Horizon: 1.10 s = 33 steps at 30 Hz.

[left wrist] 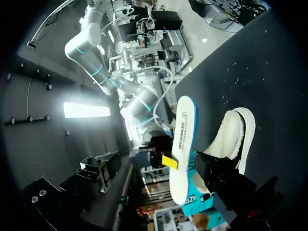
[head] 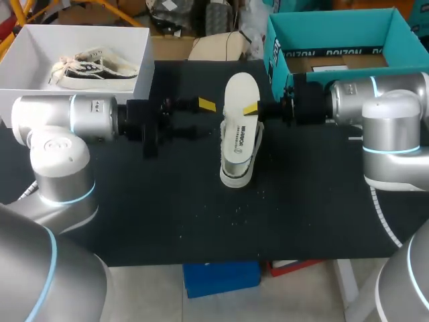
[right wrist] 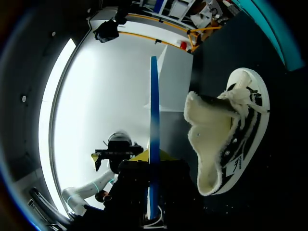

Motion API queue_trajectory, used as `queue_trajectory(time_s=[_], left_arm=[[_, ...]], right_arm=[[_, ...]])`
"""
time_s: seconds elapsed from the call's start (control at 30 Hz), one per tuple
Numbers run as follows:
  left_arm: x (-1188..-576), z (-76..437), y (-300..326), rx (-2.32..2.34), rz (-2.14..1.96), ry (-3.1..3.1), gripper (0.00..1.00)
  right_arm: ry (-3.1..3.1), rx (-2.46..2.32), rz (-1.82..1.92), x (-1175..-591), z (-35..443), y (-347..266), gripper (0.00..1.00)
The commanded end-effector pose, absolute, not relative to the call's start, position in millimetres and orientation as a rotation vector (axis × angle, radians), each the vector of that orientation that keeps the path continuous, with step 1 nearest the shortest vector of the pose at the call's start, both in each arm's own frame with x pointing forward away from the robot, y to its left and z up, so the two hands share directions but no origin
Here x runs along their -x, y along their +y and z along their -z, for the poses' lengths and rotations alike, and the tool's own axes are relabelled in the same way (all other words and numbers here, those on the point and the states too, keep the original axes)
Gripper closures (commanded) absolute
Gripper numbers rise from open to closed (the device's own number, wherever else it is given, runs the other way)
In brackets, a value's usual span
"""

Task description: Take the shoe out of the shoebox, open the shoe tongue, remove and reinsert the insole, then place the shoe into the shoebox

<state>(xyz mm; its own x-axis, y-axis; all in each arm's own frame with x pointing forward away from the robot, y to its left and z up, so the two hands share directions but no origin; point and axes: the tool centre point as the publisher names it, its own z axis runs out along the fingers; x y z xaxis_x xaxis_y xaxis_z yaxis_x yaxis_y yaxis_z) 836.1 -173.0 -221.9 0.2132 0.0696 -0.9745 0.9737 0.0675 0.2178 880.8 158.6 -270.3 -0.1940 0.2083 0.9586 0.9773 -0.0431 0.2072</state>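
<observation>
A white insole (head: pixel 240 94) with a blue edge hangs over the middle of the black table, pinched by my right gripper (head: pixel 249 109), which is shut on it. Under it, on the table, lies a black-and-white shoe (head: pixel 236 176) with a fleecy white lining. In the right wrist view the insole (right wrist: pixel 153 120) shows edge-on between the fingers of my right gripper (right wrist: pixel 151 161), with the shoe (right wrist: pixel 231 139) beside it. My left gripper (head: pixel 201 117) is open just left of the insole, holding nothing. In the left wrist view the insole (left wrist: pixel 183 144) and the shoe (left wrist: pixel 235 134) lie ahead of it.
A white shoebox (head: pixel 144 60) at the back left holds a second black-and-white shoe (head: pixel 94 67). A teal shoebox (head: pixel 335 30) stands open at the back right. Small white specks dot the table near its front.
</observation>
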Motion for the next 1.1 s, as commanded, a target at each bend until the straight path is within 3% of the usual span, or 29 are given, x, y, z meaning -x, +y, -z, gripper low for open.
queue_trajectory(time_s=[0.03,0.3,0.33,0.43,0.53,0.6,0.73,0.8,1.0,1.1], left_arm=[[-843,231,-175,-1.281,0.938,1.125,0.00],[-865,247,-189,-1.263,0.960,1.092,0.00],[-867,250,-192,-1.262,0.969,1.088,0.07],[-873,257,-200,-1.255,0.994,1.076,0.05],[-877,262,-209,-1.264,1.008,1.056,0.16],[-878,265,-214,-1.268,1.020,1.045,0.34],[-881,268,-223,-1.278,1.041,1.024,0.40],[-882,269,-226,-1.285,1.041,1.024,0.52],[-882,270,-232,-1.299,1.057,1.009,0.53],[-883,270,-234,-1.302,1.061,1.005,0.62]], right_arm=[[-1.485,1.310,1.304,-881,270,160,1.00],[-1.485,1.310,1.304,-881,270,160,1.00],[-1.485,1.310,1.304,-881,270,160,1.00],[-1.485,1.310,1.304,-881,270,160,1.00],[-1.485,1.310,1.304,-881,270,160,1.00],[-1.485,1.310,1.304,-881,270,160,1.00],[-1.485,1.310,1.304,-881,270,160,1.00],[-1.485,1.310,1.304,-881,270,160,1.00],[-1.485,1.310,1.304,-881,270,160,1.00],[-1.485,1.310,1.304,-881,270,160,1.00]])
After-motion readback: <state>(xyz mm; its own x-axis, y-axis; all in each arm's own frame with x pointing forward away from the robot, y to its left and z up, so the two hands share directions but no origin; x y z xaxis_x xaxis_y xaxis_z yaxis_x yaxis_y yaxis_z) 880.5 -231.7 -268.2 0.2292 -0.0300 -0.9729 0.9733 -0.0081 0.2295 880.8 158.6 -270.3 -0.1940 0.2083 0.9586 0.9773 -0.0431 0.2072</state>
